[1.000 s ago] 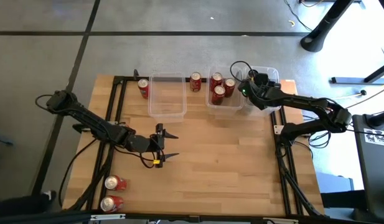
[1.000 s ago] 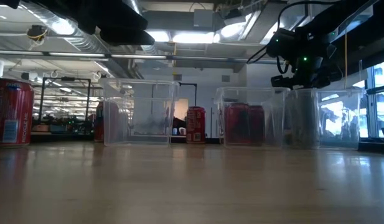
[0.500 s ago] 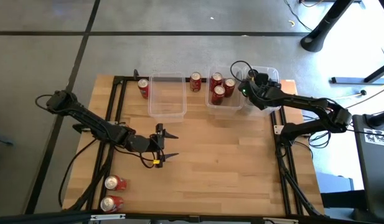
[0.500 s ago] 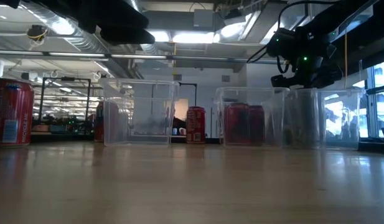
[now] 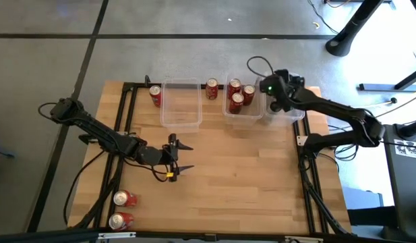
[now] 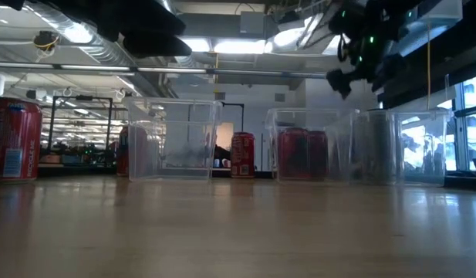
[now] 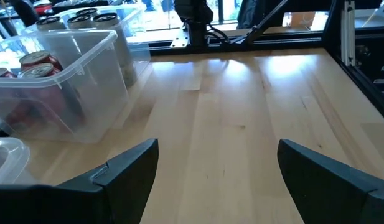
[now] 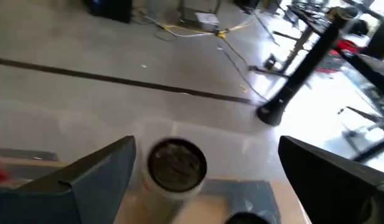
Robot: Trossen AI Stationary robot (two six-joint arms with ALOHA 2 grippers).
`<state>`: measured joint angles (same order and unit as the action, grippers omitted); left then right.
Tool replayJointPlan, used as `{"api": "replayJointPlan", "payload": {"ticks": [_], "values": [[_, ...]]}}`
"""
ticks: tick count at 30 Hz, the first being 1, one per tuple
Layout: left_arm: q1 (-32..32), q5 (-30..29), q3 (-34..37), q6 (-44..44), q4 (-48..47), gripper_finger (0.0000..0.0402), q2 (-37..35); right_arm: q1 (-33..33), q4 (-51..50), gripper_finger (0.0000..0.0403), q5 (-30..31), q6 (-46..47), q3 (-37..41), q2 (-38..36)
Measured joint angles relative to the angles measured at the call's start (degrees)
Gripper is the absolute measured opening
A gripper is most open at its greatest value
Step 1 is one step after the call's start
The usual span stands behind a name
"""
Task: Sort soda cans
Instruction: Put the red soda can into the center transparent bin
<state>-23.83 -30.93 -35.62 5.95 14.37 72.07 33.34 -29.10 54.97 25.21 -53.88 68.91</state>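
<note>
Here we find the right gripper raised over the far right corner of the table, its fingers spread wide with nothing between them. Directly under it, in the right wrist view, a dark-topped can stands upright inside the rightmost clear bin, and the dark rim of a second can shows beside it. We cannot tell the body colour of either can from here.

Just beside that bin, on the side toward the left arm, the middle bin holds three red cans standing upright. Beyond it a single red can stands on the bare wood between the middle bin and the wider bin. Past the wider bin another red can stands by the black frame rail.

The left gripper hangs well apart from all of this, over the open middle of the table, fingers parted and holding nothing. Nearer the table's front edge, on that arm's side, two red cans stand on the wood.
</note>
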Motion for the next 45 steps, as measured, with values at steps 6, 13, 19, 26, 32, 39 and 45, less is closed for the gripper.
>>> {"api": "replayJointPlan", "payload": {"ticks": [6, 13, 19, 26, 32, 39, 45], "values": [[0.0, -0.84, 0.0, 1.37, -0.61, 0.0317, 0.0, -0.02, 1.39, 0.039, -18.08, -1.81, -3.42, -2.49], [0.0, -4.56, -0.61, 5.76, -0.68, 0.0317, -1.65, 0.0, 3.6, 0.039, -37.78, -3.82, -3.55, -2.76], [0.06, -5.43, -1.5, 6.1, -2.96, 0.0317, -9.43, 0.0, 6.0, 0.039, -43.89, -1.53, -3.55, -2.76], [3.08, -5.94, -1.92, 2.66, -13.76, 0.0317, -20.33, 0.0, 20.61, 0.039, -56.7, -3.08, -3.55, 0.03], [6.06, -5.86, -1.92, -0.66, -20.16, 0.0317, -24.88, -2.44, 39.65, 0.039, -66.15, -7.68, -3.6, 6.9], [10.51, -5.71, -1.92, -5.13, -22.69, 0.0317, -25.57, -4.5, 36.59, 0.039, -65.38, -18.66, -16.1, 19.7], [13.29, -5.73, -1.92, -4.74, -24.07, 0.0317, -25.57, -3.88, 14.38, 0.039, -59.01, -28.78, -38.24, 32.89]]}}
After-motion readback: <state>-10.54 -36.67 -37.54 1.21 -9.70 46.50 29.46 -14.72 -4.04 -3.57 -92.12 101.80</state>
